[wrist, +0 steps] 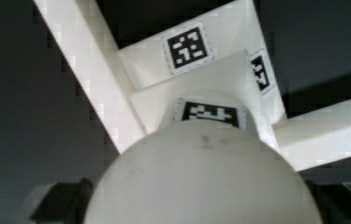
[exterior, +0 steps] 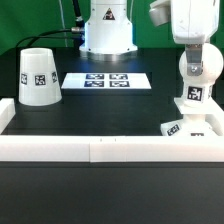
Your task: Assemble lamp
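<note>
My gripper (exterior: 197,48) is shut on the white ball-shaped bulb (exterior: 197,66) and holds it upright, stem down, at the exterior view's right. The bulb's tagged stem (exterior: 194,96) is right over the flat square base (exterior: 188,126), which lies in the corner of the white fence; I cannot tell whether they touch. The cone shade (exterior: 38,77) stands on the table at the far left. In the wrist view the bulb (wrist: 198,165) fills the lower middle between my gripper (wrist: 198,205) and its dark fingers (wrist: 56,200). The tagged base (wrist: 193,48) lies beyond it.
The marker board (exterior: 106,80) lies flat at the back middle. A low white fence (exterior: 100,150) runs along the front and sides of the black table. The arm's white pedestal (exterior: 106,30) stands behind the marker board.
</note>
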Available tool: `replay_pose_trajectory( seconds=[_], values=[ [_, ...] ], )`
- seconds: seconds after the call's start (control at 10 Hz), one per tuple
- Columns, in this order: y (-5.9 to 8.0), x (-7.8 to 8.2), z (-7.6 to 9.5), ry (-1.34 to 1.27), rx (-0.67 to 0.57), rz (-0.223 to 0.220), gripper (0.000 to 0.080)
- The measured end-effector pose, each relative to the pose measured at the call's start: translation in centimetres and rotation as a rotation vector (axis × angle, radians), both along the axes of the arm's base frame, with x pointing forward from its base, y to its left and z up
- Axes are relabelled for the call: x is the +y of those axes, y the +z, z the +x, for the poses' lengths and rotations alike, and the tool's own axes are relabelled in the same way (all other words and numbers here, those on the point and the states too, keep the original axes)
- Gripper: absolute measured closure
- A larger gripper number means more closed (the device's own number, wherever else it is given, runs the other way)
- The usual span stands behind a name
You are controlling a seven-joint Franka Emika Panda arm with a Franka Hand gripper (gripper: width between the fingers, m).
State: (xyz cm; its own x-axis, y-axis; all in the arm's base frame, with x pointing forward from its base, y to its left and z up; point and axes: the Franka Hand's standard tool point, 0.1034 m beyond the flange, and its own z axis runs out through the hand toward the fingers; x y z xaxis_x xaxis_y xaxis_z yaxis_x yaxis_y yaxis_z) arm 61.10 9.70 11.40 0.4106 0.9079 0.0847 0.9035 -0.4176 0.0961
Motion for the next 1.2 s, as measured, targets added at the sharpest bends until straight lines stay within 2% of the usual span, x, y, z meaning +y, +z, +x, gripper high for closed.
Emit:
replay_pose_trajectory(
  seconds=[0.2,1.2],
  values=[
    [0.00,0.00,0.00,-0.065,0.003,0.013,0.0223],
    [0.28,-0.33,0.61,-0.860,0.003,0.128,0.0220]
  ],
)
